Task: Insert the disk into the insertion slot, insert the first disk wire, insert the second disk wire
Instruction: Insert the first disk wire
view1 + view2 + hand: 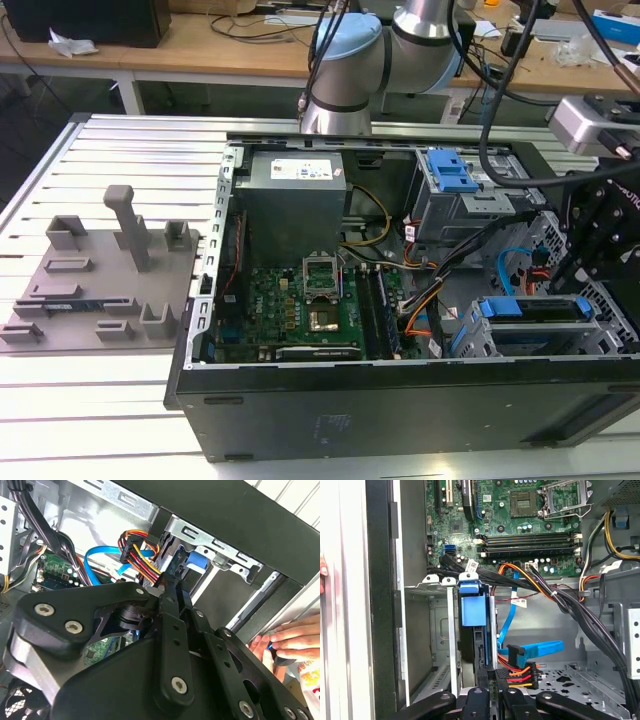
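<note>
The disk (471, 611) sits in the insertion slot (438, 630); the gripper (172, 580) pinches the power connector (521, 674) at its rear, where a skewed push could jam it or snag the blue data cable (536, 650).

A pale desk (120, 150) of ribbed silver metal slats carries a big black open computer case (400, 410), lying on its side toward the exterior view's right. Just beside it, on the exterior view's left, lies a flat grey plastic plate (100, 290) studded with upright blocks.
</note>
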Controlling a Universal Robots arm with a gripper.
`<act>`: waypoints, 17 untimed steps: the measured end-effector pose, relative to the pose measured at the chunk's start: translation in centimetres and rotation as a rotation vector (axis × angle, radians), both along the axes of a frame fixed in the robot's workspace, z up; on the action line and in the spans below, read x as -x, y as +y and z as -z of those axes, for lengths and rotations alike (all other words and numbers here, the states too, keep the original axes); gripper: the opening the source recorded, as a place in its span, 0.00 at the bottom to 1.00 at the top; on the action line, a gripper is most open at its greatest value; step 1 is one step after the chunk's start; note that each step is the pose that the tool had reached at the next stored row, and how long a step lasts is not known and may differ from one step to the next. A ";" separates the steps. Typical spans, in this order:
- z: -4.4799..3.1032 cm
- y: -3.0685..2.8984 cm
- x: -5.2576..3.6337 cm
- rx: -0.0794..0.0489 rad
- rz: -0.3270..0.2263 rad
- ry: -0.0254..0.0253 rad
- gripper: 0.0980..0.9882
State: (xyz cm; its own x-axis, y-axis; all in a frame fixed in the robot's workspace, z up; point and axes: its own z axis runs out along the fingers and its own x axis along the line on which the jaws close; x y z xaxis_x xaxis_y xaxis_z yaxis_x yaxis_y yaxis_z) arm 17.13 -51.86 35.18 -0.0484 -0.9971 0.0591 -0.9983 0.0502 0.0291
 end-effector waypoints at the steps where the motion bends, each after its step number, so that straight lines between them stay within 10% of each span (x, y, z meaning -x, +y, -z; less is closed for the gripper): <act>1: 0.03 -0.02 0.00 0.000 0.000 0.0000 0.08; 17: 0.29 0.09 0.01 0.026 0.001 0.0000 0.08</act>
